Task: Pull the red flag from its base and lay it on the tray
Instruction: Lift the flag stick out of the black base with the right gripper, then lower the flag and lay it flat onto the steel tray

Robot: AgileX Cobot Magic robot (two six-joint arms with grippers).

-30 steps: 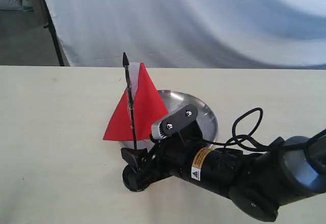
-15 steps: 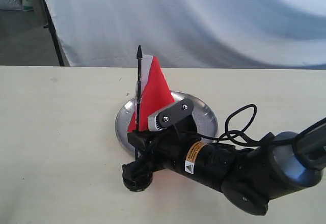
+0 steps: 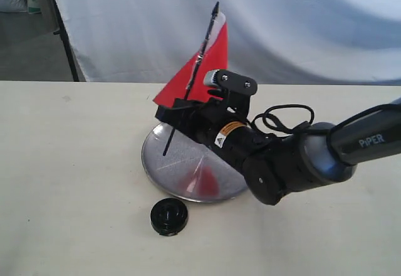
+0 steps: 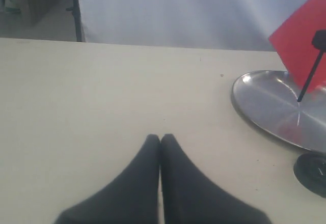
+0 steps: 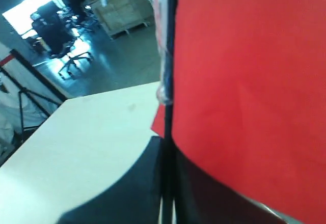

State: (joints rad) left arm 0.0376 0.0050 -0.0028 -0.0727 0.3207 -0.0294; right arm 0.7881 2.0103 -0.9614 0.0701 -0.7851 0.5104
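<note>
My right gripper (image 3: 180, 114) is shut on the thin black pole of the red flag (image 3: 202, 73), holding it tilted in the air above the silver tray (image 3: 182, 166). The pole's lower end hangs free over the tray. Close up, the red flag (image 5: 244, 81) fills the right wrist view, its pole clamped between the gripper (image 5: 168, 183) fingers. The black round base (image 3: 168, 216) sits alone on the table just in front of the tray, its socket bare. My left gripper (image 4: 160, 138) is shut and holds nothing, low over bare table; the tray (image 4: 265, 107), flag (image 4: 300, 40) and base (image 4: 311, 167) show beside it.
A white backdrop cloth (image 3: 250, 25) hangs behind the table's far edge. A black stand leg (image 3: 66, 44) rises at the back left. A loose black cable (image 3: 282, 116) loops off the right arm.
The right gripper lifted the flag out of the base and carried it up and back over the tray, tilting the pole. The base stayed on the table.
</note>
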